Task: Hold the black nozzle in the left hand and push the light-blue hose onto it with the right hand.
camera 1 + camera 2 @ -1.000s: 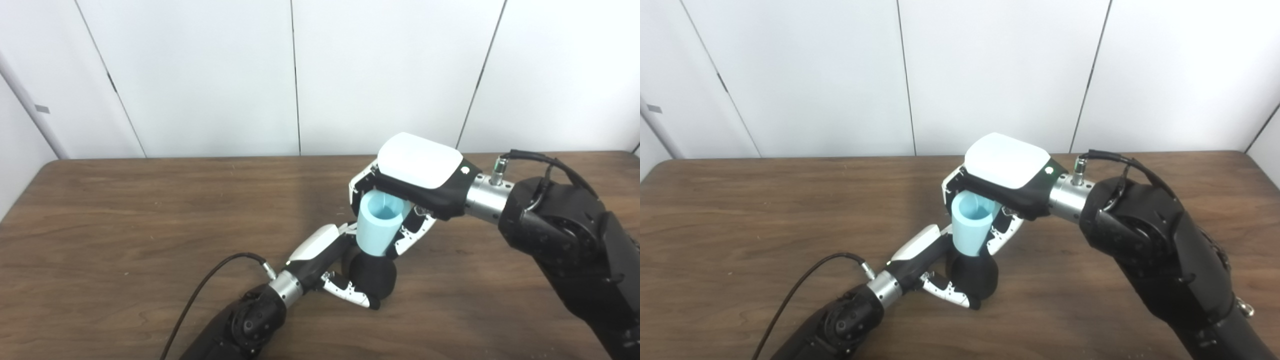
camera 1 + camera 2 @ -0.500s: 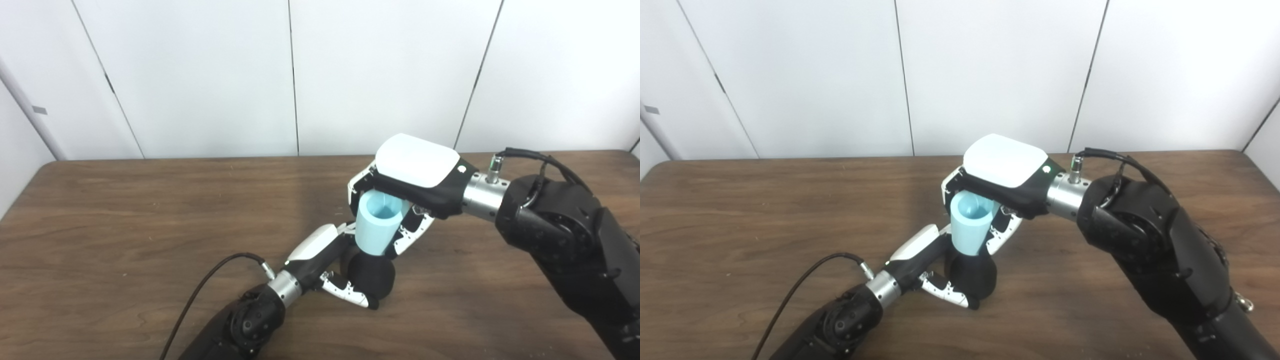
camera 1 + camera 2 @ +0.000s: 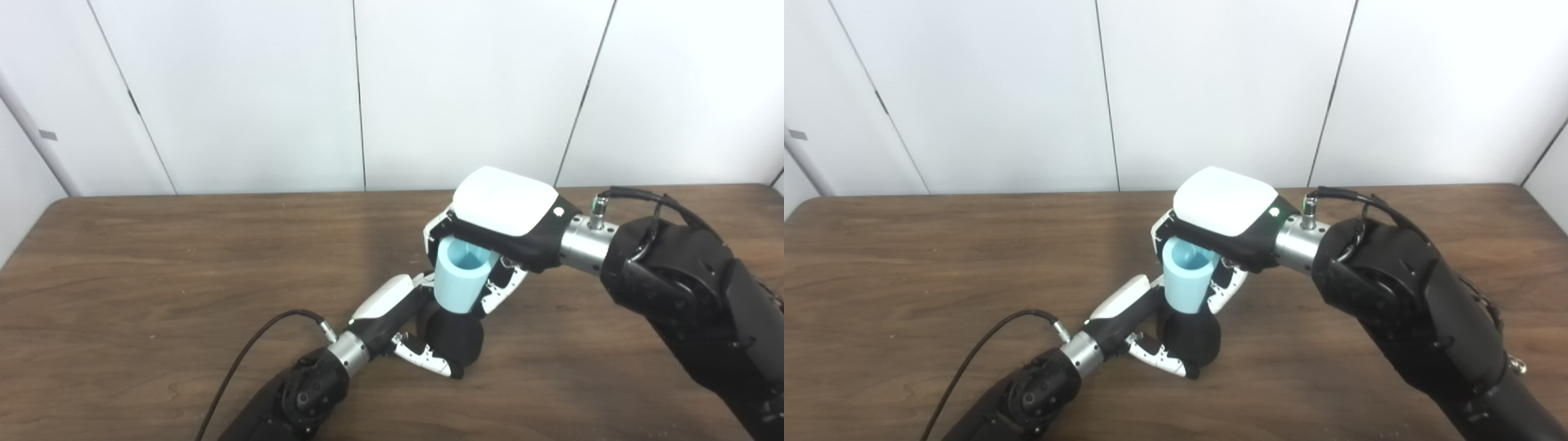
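The black nozzle (image 3: 456, 340) stands upright near the middle of the brown table (image 3: 153, 275), with my left hand (image 3: 404, 318) part open around its base from the left. The light-blue hose (image 3: 459, 283), a short open-topped tube, sits on top of the nozzle, leaning slightly. My right hand (image 3: 499, 217) comes in from the right and is shut on the hose's upper part, its white back facing up. In the right eye view the hose (image 3: 1185, 283) meets the nozzle (image 3: 1193, 338) with no gap showing. The nozzle's top is hidden inside the hose.
A black cable (image 3: 257, 343) runs from my left wrist toward the table's front edge. White wall panels (image 3: 245, 92) stand behind the table's far edge. My bulky right forearm (image 3: 686, 294) crosses the table's right side.
My right hand with the hose has shifted slightly left and down onto the nozzle. The left hand and the nozzle stay where they were.
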Robot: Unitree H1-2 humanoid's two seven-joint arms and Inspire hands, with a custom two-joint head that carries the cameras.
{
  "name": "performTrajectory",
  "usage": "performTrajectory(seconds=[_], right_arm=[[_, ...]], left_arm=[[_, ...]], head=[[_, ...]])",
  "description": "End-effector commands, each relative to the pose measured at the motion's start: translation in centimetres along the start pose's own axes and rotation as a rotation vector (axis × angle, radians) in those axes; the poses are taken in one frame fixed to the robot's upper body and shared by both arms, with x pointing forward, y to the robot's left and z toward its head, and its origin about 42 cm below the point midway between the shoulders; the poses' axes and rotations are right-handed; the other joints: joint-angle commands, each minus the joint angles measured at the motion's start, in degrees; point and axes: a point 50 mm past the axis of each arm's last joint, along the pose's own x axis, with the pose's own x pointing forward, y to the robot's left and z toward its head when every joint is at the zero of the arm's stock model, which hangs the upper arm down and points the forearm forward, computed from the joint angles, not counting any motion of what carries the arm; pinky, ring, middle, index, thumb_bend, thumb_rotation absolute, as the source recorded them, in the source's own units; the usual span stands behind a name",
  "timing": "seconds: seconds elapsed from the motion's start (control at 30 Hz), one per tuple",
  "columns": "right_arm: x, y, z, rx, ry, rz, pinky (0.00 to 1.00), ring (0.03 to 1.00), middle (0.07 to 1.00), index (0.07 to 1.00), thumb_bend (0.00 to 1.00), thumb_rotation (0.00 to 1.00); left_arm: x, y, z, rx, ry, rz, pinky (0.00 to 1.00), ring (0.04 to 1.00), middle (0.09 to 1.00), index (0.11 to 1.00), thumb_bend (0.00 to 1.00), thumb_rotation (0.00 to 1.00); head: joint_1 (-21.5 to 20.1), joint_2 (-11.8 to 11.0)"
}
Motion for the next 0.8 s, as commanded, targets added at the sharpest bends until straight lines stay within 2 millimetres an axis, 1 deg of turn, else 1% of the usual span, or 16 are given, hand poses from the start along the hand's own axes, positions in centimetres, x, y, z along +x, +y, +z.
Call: performTrajectory(seconds=[0.0, 0.1, 0.23, 0.33, 0.5, 0.57, 0.7, 0.77], right_arm=[[-0.1, 0.3, 0.2, -0.058, -0.010, 0.109, 0.24, 0.326, 0.452, 0.509, 0.53, 0.00], [-0.1, 0.2, 0.2, -0.065, -0.014, 0.112, 0.22, 0.311, 0.453, 0.507, 0.53, 0.00], [-0.1, 0.4, 0.2, -0.068, -0.019, 0.116, 0.21, 0.310, 0.458, 0.503, 0.53, 0.00], [-0.1, 0.6, 0.2, -0.070, -0.021, 0.117, 0.20, 0.303, 0.445, 0.507, 0.53, 0.00], [-0.1, 1.1, 0.3, -0.064, -0.028, 0.116, 0.14, 0.228, 0.401, 0.506, 0.52, 0.00], [0.0, 1.3, 0.2, -0.061, -0.028, 0.115, 0.12, 0.208, 0.456, 0.487, 0.53, 0.00], [0.0, 1.6, 0.0, -0.052, -0.028, 0.113, 0.10, 0.184, 0.469, 0.483, 0.53, 0.00], [0.0, 1.8, 0.0, -0.053, -0.029, 0.114, 0.12, 0.196, 0.470, 0.482, 0.53, 0.00]], left_arm=[[-5.7, -6.4, -6.5, -0.028, 0.364, -0.307, 1.00, 0.974, 0.810, 0.480, 0.52, 0.06], [-5.7, -6.4, -6.5, -0.028, 0.362, -0.306, 1.00, 0.974, 0.810, 0.480, 0.52, 0.06], [-5.6, -6.4, -6.4, -0.029, 0.361, -0.306, 1.00, 0.974, 0.810, 0.480, 0.52, 0.06], [-5.6, -6.4, -6.4, -0.029, 0.361, -0.305, 1.00, 0.974, 0.810, 0.480, 0.52, 0.06], [-5.6, -6.5, -6.3, -0.029, 0.362, -0.304, 1.00, 0.974, 0.810, 0.480, 0.52, 0.06], [-5.6, -6.5, -6.3, -0.029, 0.362, -0.304, 1.00, 0.974, 0.810, 0.480, 0.52, 0.06], [-5.5, -6.5, -6.3, -0.031, 0.363, -0.305, 1.00, 0.974, 0.810, 0.480, 0.52, 0.06], [-5.5, -6.4, -6.3, -0.031, 0.363, -0.305, 1.00, 0.974, 0.810, 0.480, 0.52, 0.06]], head=[[-0.04, 0.09], [-0.08, 0.09], [0.06, 0.16], [0.10, 0.14], [0.06, 0.22], [0.06, 0.22], [0.13, 0.28], [0.13, 0.28]])
